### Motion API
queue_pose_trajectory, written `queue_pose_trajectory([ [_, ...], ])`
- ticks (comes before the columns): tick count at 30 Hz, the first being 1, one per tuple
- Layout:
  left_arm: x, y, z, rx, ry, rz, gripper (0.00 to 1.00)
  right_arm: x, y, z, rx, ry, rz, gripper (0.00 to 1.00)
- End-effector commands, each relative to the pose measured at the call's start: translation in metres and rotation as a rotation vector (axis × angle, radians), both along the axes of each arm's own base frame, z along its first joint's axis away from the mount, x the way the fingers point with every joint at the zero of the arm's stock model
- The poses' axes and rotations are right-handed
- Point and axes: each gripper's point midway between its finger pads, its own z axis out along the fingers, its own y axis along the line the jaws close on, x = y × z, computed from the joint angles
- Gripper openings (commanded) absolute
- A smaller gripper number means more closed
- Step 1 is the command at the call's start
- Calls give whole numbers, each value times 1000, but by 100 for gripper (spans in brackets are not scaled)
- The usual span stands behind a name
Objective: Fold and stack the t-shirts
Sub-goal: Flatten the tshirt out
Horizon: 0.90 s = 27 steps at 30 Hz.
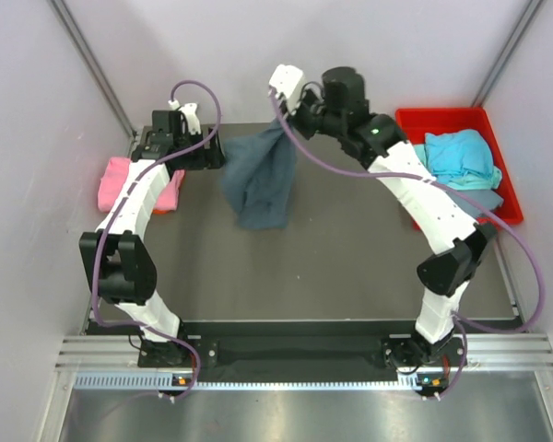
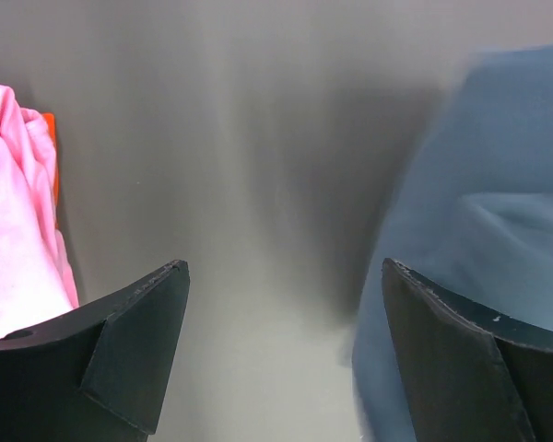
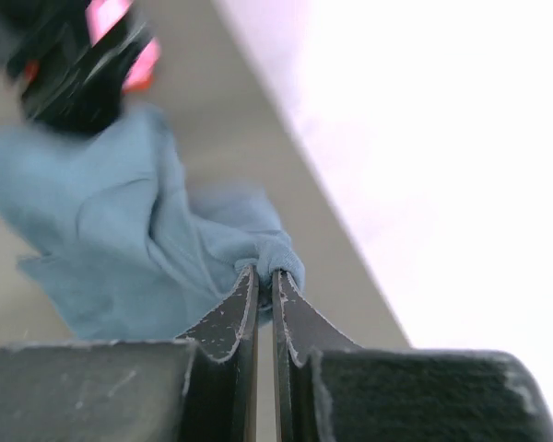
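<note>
Enclosed work cell: pale walls [image 1: 28, 138], dark grey surface [image 1: 332, 267].
Metal struts [image 1: 91, 64] in rear corners; ribbed aluminium rail [image 1: 304, 352] along near edge; brushed steel sheet [image 1: 304, 414] below; even, diffuse light.

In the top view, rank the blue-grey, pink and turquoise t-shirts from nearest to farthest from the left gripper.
1. and 2. Too close to call: the blue-grey t-shirt, hanging just right of the left gripper, and the pink t-shirt, lying just to its left.
3. The turquoise t-shirt, in the red bin, far right.
</note>
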Motion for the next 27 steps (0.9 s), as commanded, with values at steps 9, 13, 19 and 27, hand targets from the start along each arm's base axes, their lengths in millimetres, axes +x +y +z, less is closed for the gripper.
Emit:
queue_pose_trajectory([
  [9,8,-8,8,-37,-38,-21,89,46,-158,-63,112,175,-424,0],
  [13,0,-14,0,-62,-12,-45,89,39,-202,-133,29,322,-542,6],
  [19,-16,-19,-18,-51,37,-99,89,16,-185,-157,10,418,-426,47],
  [27,-25,-21,-28,-44,66,-128,91,5,-126,-191,-22,521,-214,47],
])
